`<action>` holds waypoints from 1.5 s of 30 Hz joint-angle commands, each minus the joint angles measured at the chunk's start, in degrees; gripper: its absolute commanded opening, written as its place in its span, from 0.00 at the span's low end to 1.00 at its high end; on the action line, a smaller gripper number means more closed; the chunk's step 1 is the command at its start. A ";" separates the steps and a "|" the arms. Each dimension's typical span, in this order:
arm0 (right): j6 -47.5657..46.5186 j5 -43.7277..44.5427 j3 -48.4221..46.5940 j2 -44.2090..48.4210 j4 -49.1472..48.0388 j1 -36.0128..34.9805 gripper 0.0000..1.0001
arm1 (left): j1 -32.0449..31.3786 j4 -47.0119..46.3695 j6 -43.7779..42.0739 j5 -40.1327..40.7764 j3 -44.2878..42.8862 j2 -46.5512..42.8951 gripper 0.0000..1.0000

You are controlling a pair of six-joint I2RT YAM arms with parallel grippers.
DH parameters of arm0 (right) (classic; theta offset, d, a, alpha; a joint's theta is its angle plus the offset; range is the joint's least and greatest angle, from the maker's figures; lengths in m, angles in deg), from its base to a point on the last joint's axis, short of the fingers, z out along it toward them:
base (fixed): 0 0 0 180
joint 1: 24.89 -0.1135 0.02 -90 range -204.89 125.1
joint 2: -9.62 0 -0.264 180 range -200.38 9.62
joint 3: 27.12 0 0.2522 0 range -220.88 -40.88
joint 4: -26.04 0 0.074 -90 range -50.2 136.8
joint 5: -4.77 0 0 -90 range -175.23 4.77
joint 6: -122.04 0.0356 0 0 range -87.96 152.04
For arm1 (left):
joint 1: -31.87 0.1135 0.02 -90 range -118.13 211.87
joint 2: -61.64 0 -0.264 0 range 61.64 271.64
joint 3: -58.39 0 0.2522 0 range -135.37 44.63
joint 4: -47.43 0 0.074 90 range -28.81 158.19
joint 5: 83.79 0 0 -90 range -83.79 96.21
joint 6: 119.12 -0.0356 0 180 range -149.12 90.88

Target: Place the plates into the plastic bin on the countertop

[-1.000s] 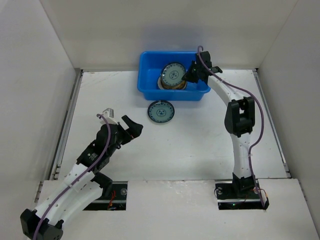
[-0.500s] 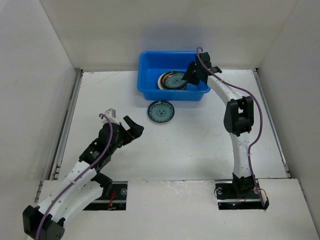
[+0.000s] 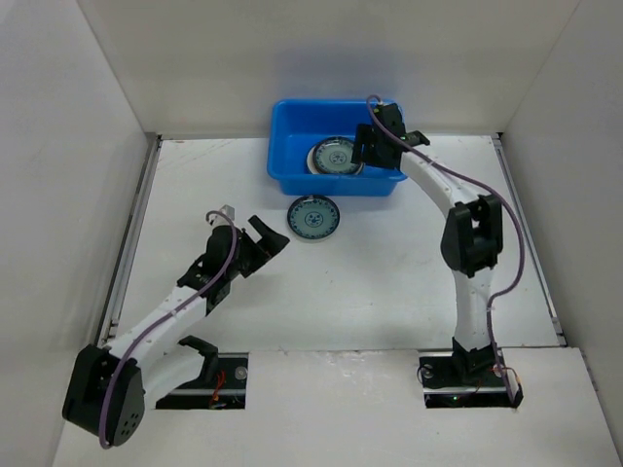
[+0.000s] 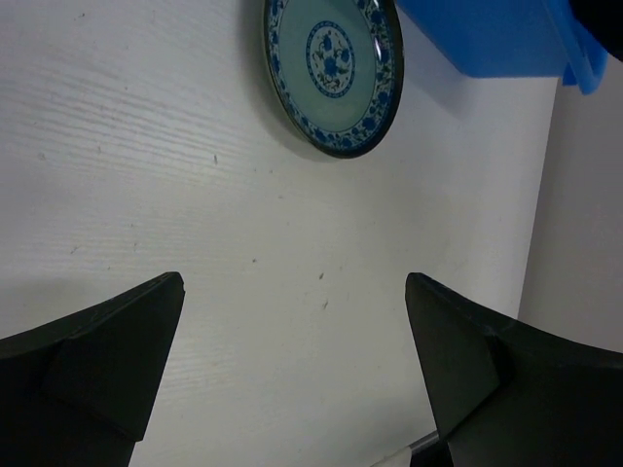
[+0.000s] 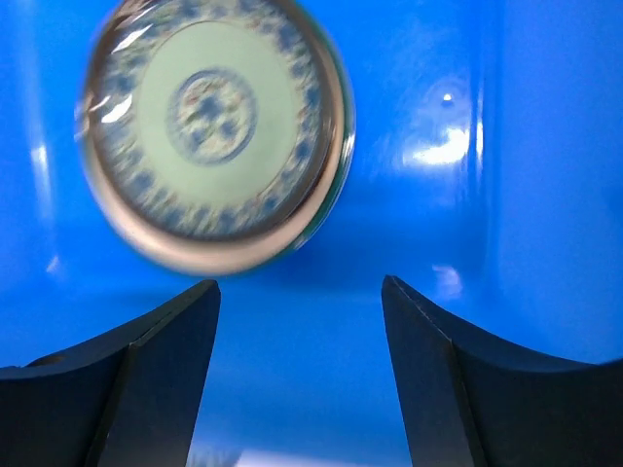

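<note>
The plastic bin (image 3: pixel 292 146) stands at the back of the white countertop (image 3: pixel 389 263). A teal-blue patterned plate (image 3: pixel 338 156) lies inside it on top of other plates, and it looks blurred in the right wrist view (image 5: pixel 214 126). My right gripper (image 3: pixel 363 149) hangs open over the bin's right half, beside that plate, with only the blue bin floor (image 5: pixel 428 243) between its fingers. A second teal-blue plate (image 3: pixel 313 216) lies on the countertop just in front of the bin (image 4: pixel 496 34). My left gripper (image 3: pixel 265 245) is open and empty, a short way left of this plate (image 4: pixel 333 68).
White walls close in the countertop at the left, back and right. A metal rail (image 3: pixel 136 224) runs along its left edge. The right arm's upright links (image 3: pixel 472 243) stand right of the middle.
My right gripper has opened and let go of the teal-blue plate, which now lies on the stack in the bin. The left arm has reached further toward the plate on the countertop.
</note>
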 commanded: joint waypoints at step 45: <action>-2.59 1.81 66.30 80.12 -15.80 -1.46 0.75 | -4.40 -47.35 35.07 9.93 -2.82 47.65 0.00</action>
